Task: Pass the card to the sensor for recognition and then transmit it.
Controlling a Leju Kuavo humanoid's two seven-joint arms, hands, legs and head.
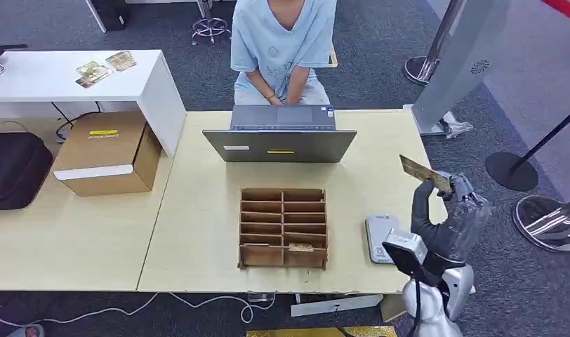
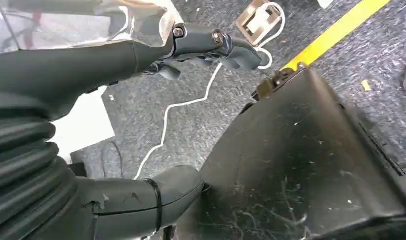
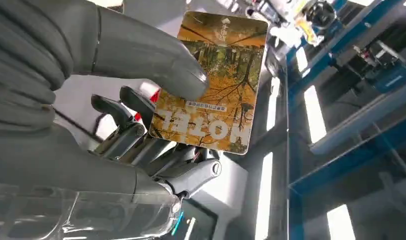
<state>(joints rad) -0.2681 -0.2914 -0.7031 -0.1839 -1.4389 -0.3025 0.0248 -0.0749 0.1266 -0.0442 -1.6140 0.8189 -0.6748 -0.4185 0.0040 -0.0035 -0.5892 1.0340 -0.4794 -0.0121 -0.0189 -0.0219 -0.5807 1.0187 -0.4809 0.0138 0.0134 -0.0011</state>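
Note:
My right hand [image 1: 447, 210] is raised over the table's right edge and pinches a card [image 1: 424, 171] between thumb and fingers. Up close, the card [image 3: 216, 85] shows an orange autumn-tree print with white lettering, with my thumb [image 3: 156, 60] pressed on its face. The white sensor pad [image 1: 379, 237] lies flat on the table just left of and below that hand. A person in a light blue shirt [image 1: 282, 42] sits behind an open laptop [image 1: 281, 137] at the far side. My left hand [image 2: 201, 47] hangs over the carpet with fingers apart, holding nothing.
A cardboard slotted organizer [image 1: 283, 227] stands mid-table with a card [image 1: 300, 247] in a front slot. A cardboard box [image 1: 108, 152] and a black bag [image 1: 15, 168] sit at the left. A white desk [image 1: 71, 77] holds more cards. Stanchion bases [image 1: 549, 223] stand right.

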